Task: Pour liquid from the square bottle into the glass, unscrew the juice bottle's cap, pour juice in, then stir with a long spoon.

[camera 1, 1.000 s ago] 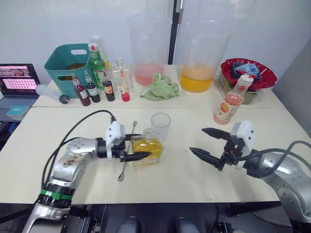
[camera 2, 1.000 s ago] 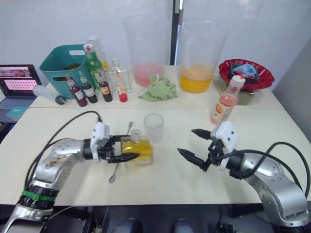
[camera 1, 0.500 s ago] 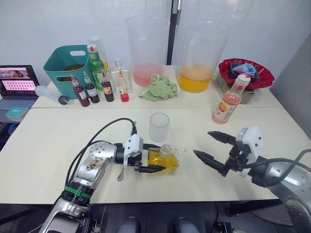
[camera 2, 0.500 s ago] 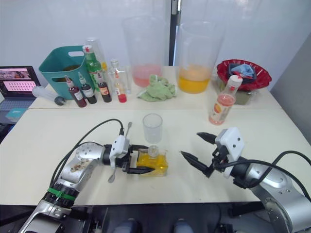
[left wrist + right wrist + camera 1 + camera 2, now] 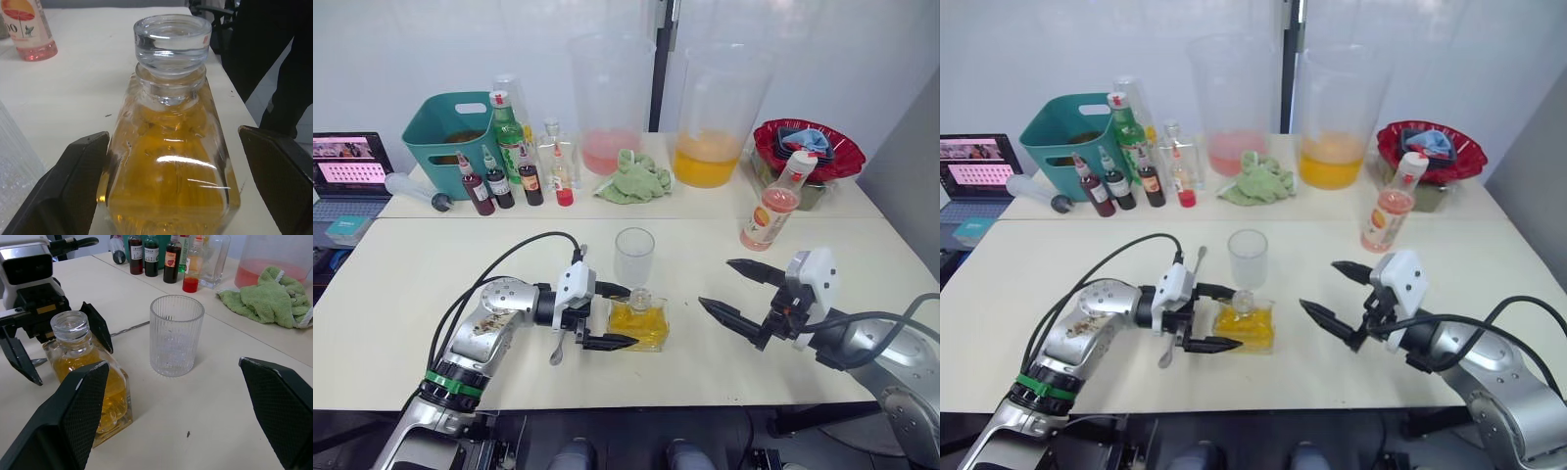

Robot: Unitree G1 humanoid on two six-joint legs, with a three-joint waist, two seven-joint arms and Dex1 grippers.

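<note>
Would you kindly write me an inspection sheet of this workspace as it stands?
Surface: cream table, two tops butted together.
Job's things: square bottle upright, stoppered, between the left gripper's fingers, untouched; glass empty behind it; juice bottle capped, far right; long spoon flat under left gripper.
Clutter: two pitchers, green cloth, teal bin, small dark bottles, red bowl.
Grippers: both open; right gripper empty.
Cables: black cable on left arm.
Surroundings: laptop, white wall.
</note>
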